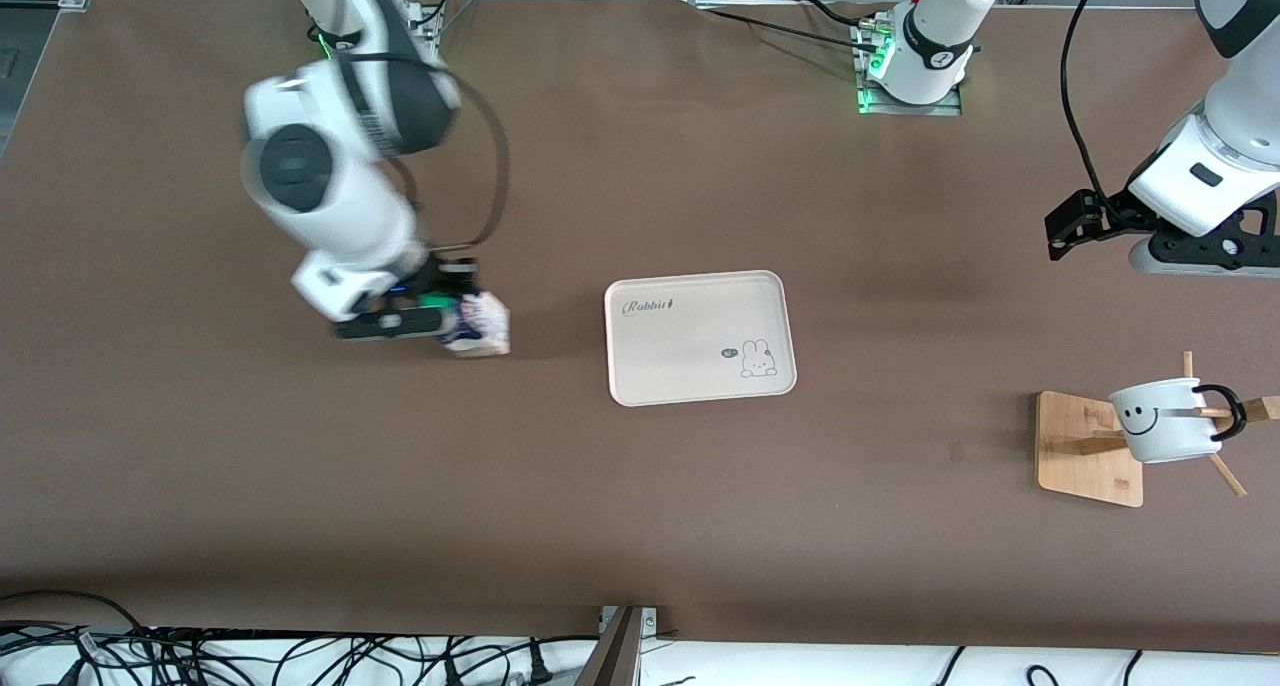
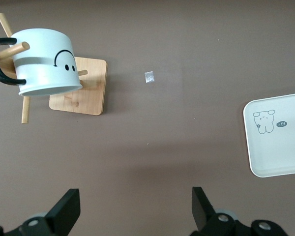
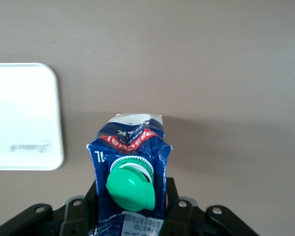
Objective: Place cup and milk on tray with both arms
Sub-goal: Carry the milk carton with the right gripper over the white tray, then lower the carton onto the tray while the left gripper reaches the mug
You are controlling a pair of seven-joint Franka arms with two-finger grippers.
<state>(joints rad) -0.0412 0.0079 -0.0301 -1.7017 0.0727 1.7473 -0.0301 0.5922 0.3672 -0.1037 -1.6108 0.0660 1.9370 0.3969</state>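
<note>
Right gripper [image 1: 432, 318] (blurred) hides part of milk's [image 1: 482, 325] top.

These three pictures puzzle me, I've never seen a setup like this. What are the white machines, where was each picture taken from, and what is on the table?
The white machines are two robot arms at a brown table. The large picture comes from a high camera facing them. The other two come from cameras on the arms' wrists, looking down past their black two-finger grippers.

The right gripper is closed on a small blue and white milk carton with a green cap, just off the tray toward the right arm's end of the table.

The left gripper is open and holds nothing; it hangs over bare table near the rack.

The cream tray with a rabbit drawing lies mid-table, nothing on it. A white smiley mug hangs on a wooden rack toward the left arm's end.
</note>
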